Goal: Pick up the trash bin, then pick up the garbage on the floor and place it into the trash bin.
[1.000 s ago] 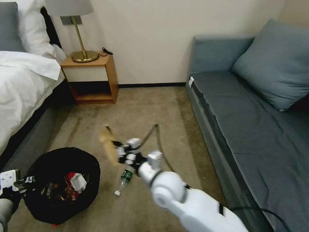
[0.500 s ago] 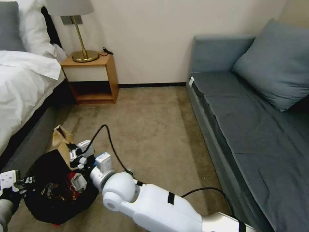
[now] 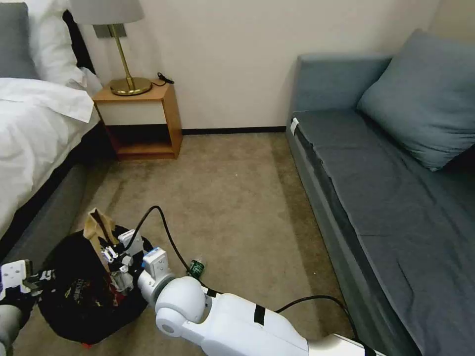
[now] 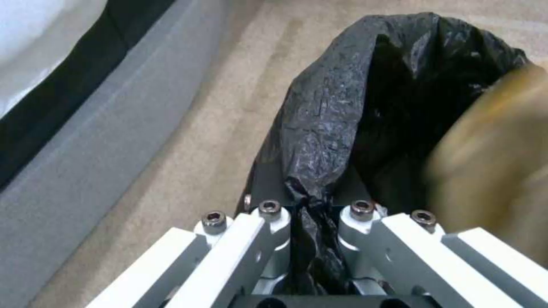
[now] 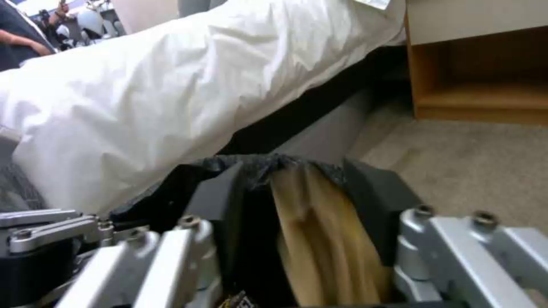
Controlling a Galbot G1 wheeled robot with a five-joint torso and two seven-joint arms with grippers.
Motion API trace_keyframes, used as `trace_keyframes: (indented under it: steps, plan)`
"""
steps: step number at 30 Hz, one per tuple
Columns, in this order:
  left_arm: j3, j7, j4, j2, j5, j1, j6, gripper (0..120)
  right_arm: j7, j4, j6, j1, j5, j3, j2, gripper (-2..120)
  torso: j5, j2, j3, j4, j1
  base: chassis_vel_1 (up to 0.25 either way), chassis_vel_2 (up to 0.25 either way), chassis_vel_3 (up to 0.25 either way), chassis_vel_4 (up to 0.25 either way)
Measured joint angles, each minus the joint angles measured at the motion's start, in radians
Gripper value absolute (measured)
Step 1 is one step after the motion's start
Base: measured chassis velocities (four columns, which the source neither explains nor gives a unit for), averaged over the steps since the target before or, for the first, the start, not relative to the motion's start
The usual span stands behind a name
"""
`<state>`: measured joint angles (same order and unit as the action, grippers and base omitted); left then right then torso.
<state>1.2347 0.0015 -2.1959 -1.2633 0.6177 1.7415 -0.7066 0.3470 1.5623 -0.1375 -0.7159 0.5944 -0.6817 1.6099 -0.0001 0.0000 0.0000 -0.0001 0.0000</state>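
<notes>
The crumpled tan paper bag point(image 3: 95, 228) is being released upright between the opening jaws of the right gripper point(image 3: 113, 257), directly over the mouth of the trash bin point(image 3: 64, 316). In the right wrist view the paper bag point(image 5: 320, 239) is seen between the 2 dark pads point(image 5: 374, 214), with the bin's black liner just beyond the jaws. The bin's near rim is being pinched by the left gripper point(image 4: 311, 239), whose jaws are closed on a gathered fold of liner point(image 4: 320, 141); the bin is thereby being kept steady at the lower left of the head view.

For a clean release, the jaws are best opened only once the bag's lower end is judged to be inside the rim, since the bag is tall and its top is standing above the liner on the far side of the jaws.

Room is being limited beyond the bin by the bed frame point(image 3: 44, 217). Open carpet point(image 3: 237, 198) is lying to the right of the jaws, where the clear bottle point(image 3: 196, 268) is still waiting on the floor, just beside the right arm's cable point(image 3: 166, 227).
</notes>
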Motion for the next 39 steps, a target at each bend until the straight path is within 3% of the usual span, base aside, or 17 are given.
trace_keyframes:
  steps: [7, 13, 19, 26, 32, 39]
  plan:
    - [-0.003, 0.000, 0.001, -0.001, 0.000, -0.004, 0.000, 6, -0.011, 0.032, -0.004, -0.020, -0.068, 0.000, -0.014, 78, 0.0002, 0.000, 0.000, 0.0003, 0.000, 0.000, 0.000, 0.000, 0.000]
    - [-0.004, 0.000, 0.005, 0.005, 0.000, -0.003, 0.000, 6, -0.062, 0.093, 0.015, -0.086, -0.222, 0.062, -0.108, 97, 0.0003, 0.000, 0.000, 0.0001, 0.000, 0.000, 0.000, 0.000, 0.000]
    - [-0.003, 0.000, 0.006, 0.008, 0.000, -0.003, 0.001, 6, -0.102, 0.136, 0.027, -0.147, -0.301, 0.121, -0.169, 100, 0.0005, 0.000, 0.000, 0.0000, 0.000, 0.000, 0.000, 0.000, 0.000]
    - [-0.007, 0.000, 0.002, 0.003, 0.000, -0.009, 0.001, 6, -0.186, 0.234, 0.152, -0.330, -0.493, 0.312, -0.328, 100, 0.0005, 0.000, 0.000, -0.0001, 0.000, 0.000, 0.000, 0.000, 0.000]
    - [-0.001, 0.000, 0.014, 0.002, 0.000, -0.019, 0.001, 6, -0.234, 0.288, 0.251, -0.496, -0.525, 0.469, -0.399, 100, 0.0004, 0.000, 0.000, -0.0001, 0.000, 0.000, 0.000, 0.000, 0.000]
    - [0.004, 0.000, 0.014, -0.006, 0.004, -0.019, 0.001, 6, -0.257, 0.292, 0.288, -0.586, -0.551, 0.516, -0.437, 100, 0.0003, 0.000, 0.000, 0.0000, 0.000, 0.000, 0.000, 0.000, 0.000]
